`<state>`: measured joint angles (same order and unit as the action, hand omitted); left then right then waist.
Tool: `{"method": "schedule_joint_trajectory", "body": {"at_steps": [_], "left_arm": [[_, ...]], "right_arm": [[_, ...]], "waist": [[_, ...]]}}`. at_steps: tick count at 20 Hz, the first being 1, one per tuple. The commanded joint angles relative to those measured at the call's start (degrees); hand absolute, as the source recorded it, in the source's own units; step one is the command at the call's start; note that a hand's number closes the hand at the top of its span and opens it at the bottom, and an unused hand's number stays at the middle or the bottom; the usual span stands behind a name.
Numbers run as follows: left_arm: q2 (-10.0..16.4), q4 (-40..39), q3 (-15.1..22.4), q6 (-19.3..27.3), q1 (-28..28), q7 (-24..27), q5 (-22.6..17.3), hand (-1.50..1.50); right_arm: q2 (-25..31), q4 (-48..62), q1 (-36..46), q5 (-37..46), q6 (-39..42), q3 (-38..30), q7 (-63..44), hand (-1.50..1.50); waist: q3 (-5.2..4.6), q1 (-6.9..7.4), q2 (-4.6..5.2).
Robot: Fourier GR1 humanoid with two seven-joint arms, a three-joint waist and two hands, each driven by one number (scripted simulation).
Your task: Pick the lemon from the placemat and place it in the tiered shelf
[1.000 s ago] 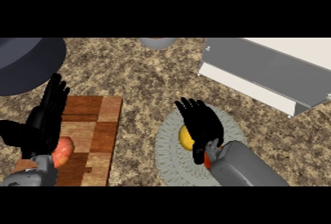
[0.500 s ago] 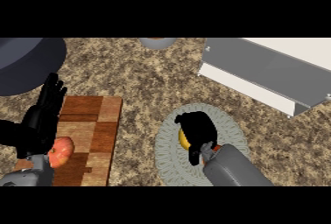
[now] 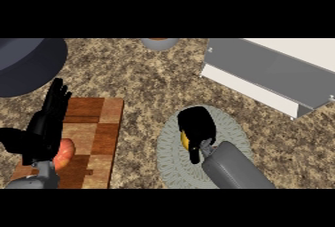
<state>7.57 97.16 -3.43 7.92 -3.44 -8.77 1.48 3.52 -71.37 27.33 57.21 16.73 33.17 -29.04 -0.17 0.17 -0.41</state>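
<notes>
A round grey-green placemat lies on the counter at centre right. My right hand sits over it with fingers curled round the yellow lemon, of which only a thin sliver shows at the hand's left side. The grey tiered shelf stands at the upper right, apart from the hand. My left hand rests open over the wooden board at the left, fingers straight and pointing up.
A wooden cutting board lies at the left with a reddish-orange fruit on it, partly behind my left hand. A large dark pan sits at the upper left. A small grey bowl is at the top centre.
My right hand's fingers went from spread above the lemon to curled round it, covering most of it. The left hand has barely moved.
</notes>
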Motion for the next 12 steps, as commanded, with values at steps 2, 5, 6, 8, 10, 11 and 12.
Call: {"method": "schedule_joint_trajectory", "body": {"at_steps": [2,5,6,8,10,11,12], "left_arm": [[0.37,0.02,-1.37,0.36,-0.46,-0.13,-0.55,0.00],[0.62,-0.23,-1.03,0.03,-0.71,-0.12,-0.23,0.00],[-0.02,-1.31,-0.52,0.39,-2.12,-0.79,-0.08,0.00],[-0.92,-1.88,0.66,0.04,-0.65,1.03,0.39,0.00],[0.40,-0.04,-0.66,-0.65,-1.12,-0.62,-0.73,0.00],[0.13,-1.91,-0.71,-0.02,-2.61,-0.48,-0.13,0.00],[2.00,-1.65,-2.47,-2.27,-0.96,0.48,-2.05,0.00]], "right_arm": [[-3.37,0.64,-1.46,0.57,-4.28,-8.79,-18.35,1.50],[-3.45,1.16,-2.38,-0.29,-11.72,-12.34,-30.71,1.50],[-3.47,-0.18,-2.89,-0.99,-14.66,-10.30,-33.77,1.50],[-3.49,-4.52,-1.47,-5.75,-17.01,-7.34,-39.67,1.50],[-3.49,-1.59,2.15,-8.21,-21.54,-5.83,-42.06,1.50],[-3.49,-5.73,0.58,-7.12,-22.23,-3.60,-43.73,1.50],[-3.49,-8.80,2.79,-7.55,-20.12,-4.88,-45.02,1.50]], "waist": [[0.13,-0.95,0.15],[0.17,-0.24,0.38],[0.19,-0.19,0.44],[0.16,0.49,0.33],[0.19,1.34,0.49],[0.17,0.47,0.36],[0.14,0.49,0.23]]}}
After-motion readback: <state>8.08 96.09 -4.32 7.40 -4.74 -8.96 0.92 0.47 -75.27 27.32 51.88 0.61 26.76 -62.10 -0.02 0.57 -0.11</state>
